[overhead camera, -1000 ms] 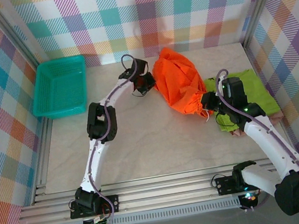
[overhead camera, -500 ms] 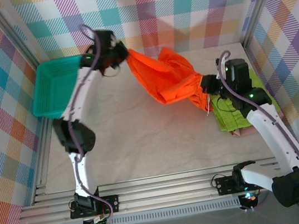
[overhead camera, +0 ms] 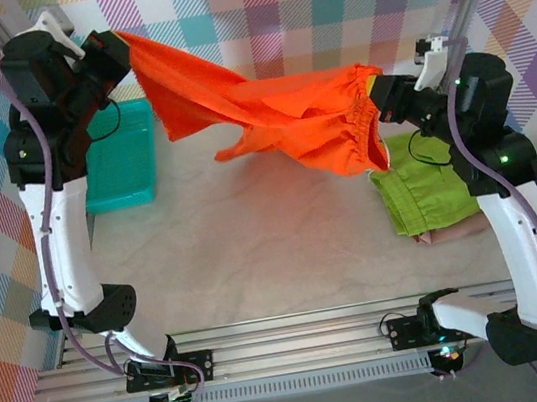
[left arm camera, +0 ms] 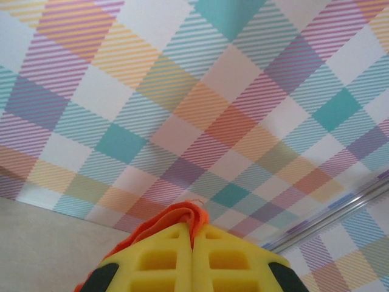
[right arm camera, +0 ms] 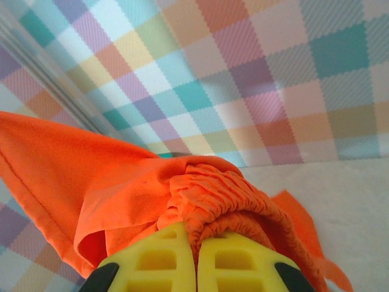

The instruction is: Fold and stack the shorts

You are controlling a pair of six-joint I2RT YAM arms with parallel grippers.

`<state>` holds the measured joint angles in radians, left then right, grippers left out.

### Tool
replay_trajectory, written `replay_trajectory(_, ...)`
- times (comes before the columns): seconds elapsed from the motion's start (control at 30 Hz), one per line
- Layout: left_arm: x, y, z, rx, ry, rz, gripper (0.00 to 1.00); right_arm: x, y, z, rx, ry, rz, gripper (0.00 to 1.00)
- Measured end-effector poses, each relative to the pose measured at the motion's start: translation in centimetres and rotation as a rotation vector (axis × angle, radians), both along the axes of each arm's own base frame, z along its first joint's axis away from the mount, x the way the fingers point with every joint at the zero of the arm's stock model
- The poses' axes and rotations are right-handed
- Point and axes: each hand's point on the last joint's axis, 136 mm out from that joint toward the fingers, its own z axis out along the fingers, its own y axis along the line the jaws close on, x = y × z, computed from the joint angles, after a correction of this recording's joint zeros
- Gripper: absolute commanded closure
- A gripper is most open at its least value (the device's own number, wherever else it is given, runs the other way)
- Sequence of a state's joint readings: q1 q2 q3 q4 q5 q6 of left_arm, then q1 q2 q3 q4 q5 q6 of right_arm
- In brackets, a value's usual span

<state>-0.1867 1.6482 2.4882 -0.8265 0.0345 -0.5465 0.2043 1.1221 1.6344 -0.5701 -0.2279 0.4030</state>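
So the pale table (overhead camera: 258, 263) sits inside plaid walls, and the big thing right now is the orange shorts (overhead camera: 275, 109). They're up off the surface completely, stretched in the air between the two arms over the far half of the table. The cloth sags and bunches in the middle, with one loose flap hanging down.

The teal mesh basket (overhead camera: 127, 166) is in the far left corner, partly behind the left arm.

The lime green shorts (overhead camera: 424, 193) lie folded flat against the right edge, about halfway down it. The pink shorts (overhead camera: 460, 230) are underneath them with only a sliver poking out on the near side, so I can't really tell how neatly they're folded.

The left gripper (overhead camera: 119, 43) is raised high over the far left corner, above the basket. Its yellow fingers (left arm camera: 164, 261) are pressed together in the left wrist view, with a little ridge of orange cloth (left arm camera: 182, 216) pinched at the tips.

The right gripper (overhead camera: 382, 103) is up over the far right part, above the green pair. In the right wrist view it's clamped tight on the gathered elastic waistband (right arm camera: 213, 194), which bulges out just past the fingertips (right arm camera: 234, 255).
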Motion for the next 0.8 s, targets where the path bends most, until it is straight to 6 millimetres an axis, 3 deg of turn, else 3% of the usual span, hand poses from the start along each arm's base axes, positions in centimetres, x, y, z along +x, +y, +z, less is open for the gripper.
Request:
replay_trajectory(0.13, -0.7, 0.4, -0.6, 0.027, 0.023, 0.013, 1.00, -0.3, 0.8, -0.9, 0.003, 0.025, 0.050, 1.00)
replay_trajectory(0.23, -0.3, 0.5, -3.4, 0.054, 0.095, 0.018, 1.00, 0.5, 1.3, -4.2, -0.007, 0.106, 0.073, 1.00)
replay_trajectory(0.37, 1.6, -0.3, -10.9, 0.084, 0.259, -0.008, 1.00, 2.7, 2.5, -11.5, -0.040, 0.295, 0.093, 1.00)
replay_trajectory(0.53, 3.0, -1.9, -25.2, 0.129, 0.554, -0.047, 1.00, 3.8, 3.5, -22.0, -0.088, 0.567, 0.089, 1.00)
replay_trajectory(0.63, 2.0, -2.9, -31.9, 0.152, 0.702, -0.071, 1.00, 4.5, 3.9, -26.3, -0.101, 0.694, 0.070, 1.00)
replay_trajectory(0.7, 2.3, -3.7, -34.0, 0.162, 0.749, -0.086, 1.00, 5.6, 4.2, -28.4, -0.102, 0.754, 0.058, 1.00)
replay_trajectory(0.8, 4.8, -4.7, -35.4, 0.170, 0.777, -0.092, 1.00, 8.8, 5.3, -30.4, -0.092, 0.822, 0.042, 1.00)
